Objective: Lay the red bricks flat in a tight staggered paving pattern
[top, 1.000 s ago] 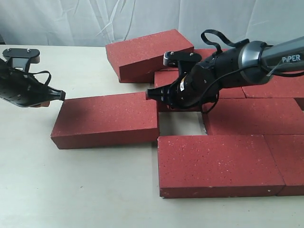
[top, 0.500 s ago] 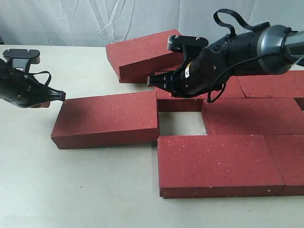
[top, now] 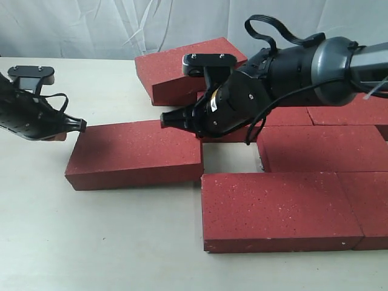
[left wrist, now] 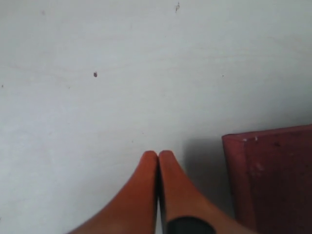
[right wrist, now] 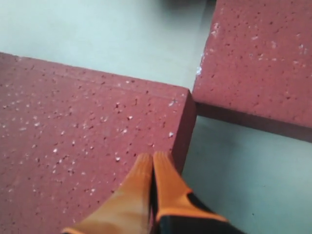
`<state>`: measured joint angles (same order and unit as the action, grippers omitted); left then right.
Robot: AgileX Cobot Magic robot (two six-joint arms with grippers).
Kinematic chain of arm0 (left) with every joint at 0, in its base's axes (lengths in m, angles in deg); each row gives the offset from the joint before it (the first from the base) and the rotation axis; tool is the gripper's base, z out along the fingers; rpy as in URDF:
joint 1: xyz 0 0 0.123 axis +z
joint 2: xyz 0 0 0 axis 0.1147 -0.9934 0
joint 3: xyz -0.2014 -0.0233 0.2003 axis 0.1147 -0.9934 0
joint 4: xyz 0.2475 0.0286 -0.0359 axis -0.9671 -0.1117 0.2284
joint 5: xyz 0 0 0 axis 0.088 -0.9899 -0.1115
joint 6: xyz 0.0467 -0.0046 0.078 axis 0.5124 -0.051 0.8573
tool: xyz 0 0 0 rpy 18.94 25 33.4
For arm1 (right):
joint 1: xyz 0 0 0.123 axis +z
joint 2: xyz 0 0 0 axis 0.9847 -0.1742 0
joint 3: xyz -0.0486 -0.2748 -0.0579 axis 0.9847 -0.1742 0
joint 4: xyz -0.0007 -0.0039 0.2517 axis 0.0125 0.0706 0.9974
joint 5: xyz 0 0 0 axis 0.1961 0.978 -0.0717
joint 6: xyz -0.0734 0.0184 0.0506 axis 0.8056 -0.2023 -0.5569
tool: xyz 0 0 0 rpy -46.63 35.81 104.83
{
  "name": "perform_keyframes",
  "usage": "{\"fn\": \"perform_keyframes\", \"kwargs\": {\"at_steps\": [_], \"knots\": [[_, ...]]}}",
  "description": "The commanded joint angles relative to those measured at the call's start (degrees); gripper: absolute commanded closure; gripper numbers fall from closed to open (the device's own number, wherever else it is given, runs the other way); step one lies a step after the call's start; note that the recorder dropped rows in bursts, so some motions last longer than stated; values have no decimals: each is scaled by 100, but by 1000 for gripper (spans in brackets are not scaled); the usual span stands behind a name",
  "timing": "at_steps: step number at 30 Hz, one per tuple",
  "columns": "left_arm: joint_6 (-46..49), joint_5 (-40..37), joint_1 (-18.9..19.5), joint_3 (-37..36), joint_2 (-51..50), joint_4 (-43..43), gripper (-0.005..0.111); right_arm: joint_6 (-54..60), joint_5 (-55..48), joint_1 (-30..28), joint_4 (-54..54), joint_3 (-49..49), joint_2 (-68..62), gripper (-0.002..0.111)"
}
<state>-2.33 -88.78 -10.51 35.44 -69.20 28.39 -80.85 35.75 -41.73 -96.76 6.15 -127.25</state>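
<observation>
**Loose brick boxed between two closed grippers**

Right gripper (top: 163, 120): fingers pressed together and empty, tip over the far edge of the loose brick (top: 136, 151), near its corner. I can't tell if it touches. A bare table (top: 91, 242) gap separates that brick from the middle-row brick (top: 321, 148) behind the gripper. Left gripper (top: 80, 124): also closed and empty, just beside the brick's opposite far corner, with open table around it.

Pale table (top: 97, 242) carries red bricks (top: 276, 209) laid flat; one loose brick (top: 136, 151) sits just beside the fingers of the left gripper (top: 82, 124), its far corner under those of the right gripper (top: 165, 119).
</observation>
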Motion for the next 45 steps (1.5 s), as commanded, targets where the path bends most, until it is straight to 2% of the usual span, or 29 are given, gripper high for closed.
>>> {"fn": "perform_keyframes", "kwargs": {"at_steps": [1,16,30,39,45], "knots": [[5,-82,-26,18,-128,21,107,48,-153,4,-2,16,-189,109],[5,-121,-52,18,-253,221,107,48,-108,-22,-90,16,-34,109],[5,-86,-659,18,-253,512,107,48,-362,-243,-47,16,77,109],[9,90,-1047,18,-253,1128,107,48,-349,-243,-47,16,77,109],[18,135,-1130,18,-253,1385,107,48,-349,-243,-47,16,77,109]]}}
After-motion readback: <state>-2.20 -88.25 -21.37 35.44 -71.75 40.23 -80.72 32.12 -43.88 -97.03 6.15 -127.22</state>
